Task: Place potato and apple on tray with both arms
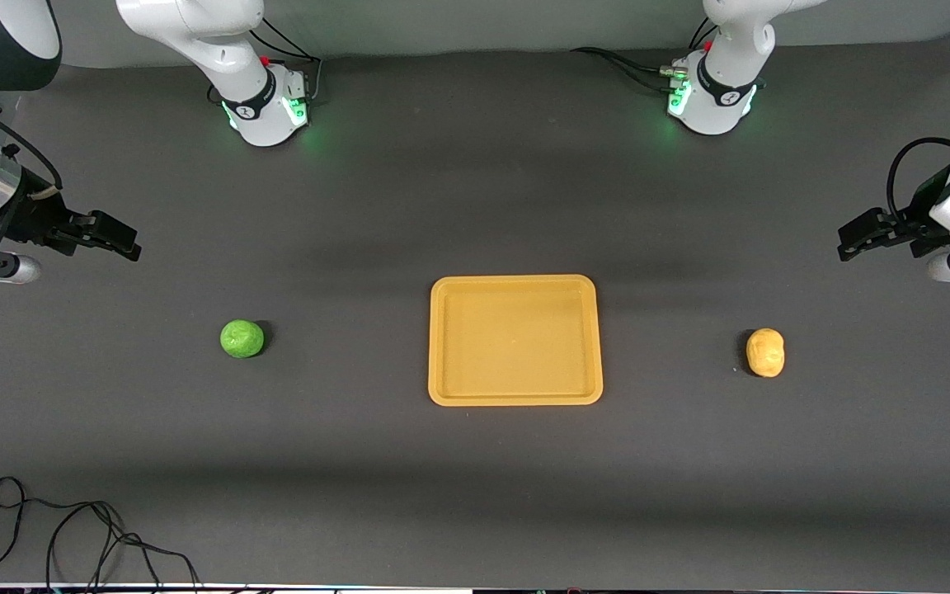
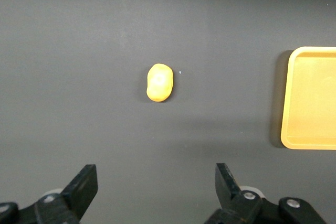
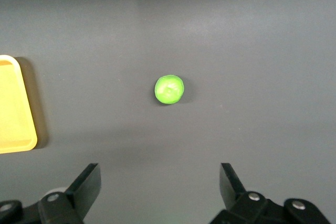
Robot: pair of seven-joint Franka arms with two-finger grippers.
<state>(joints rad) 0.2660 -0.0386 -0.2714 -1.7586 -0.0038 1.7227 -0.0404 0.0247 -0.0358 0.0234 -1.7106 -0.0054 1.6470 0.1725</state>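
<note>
The orange-yellow tray (image 1: pixel 515 396) lies empty at the table's middle. The green apple (image 1: pixel 242 338) sits on the table toward the right arm's end; it also shows in the right wrist view (image 3: pixel 169 88). The yellow-tan potato (image 1: pixel 765 352) sits toward the left arm's end and shows in the left wrist view (image 2: pixel 159 82). My right gripper (image 1: pixel 124 239) is open and empty, up in the air over bare table at its end. My left gripper (image 1: pixel 852 238) is open and empty, up over bare table at its end. The tray's edge shows in both the left wrist view (image 2: pixel 310 98) and the right wrist view (image 3: pixel 13 108).
The two arm bases (image 1: pixel 265 103) (image 1: pixel 712 95) stand along the table's edge farthest from the front camera. A loose black cable (image 1: pixel 71 536) lies at the table's near edge toward the right arm's end.
</note>
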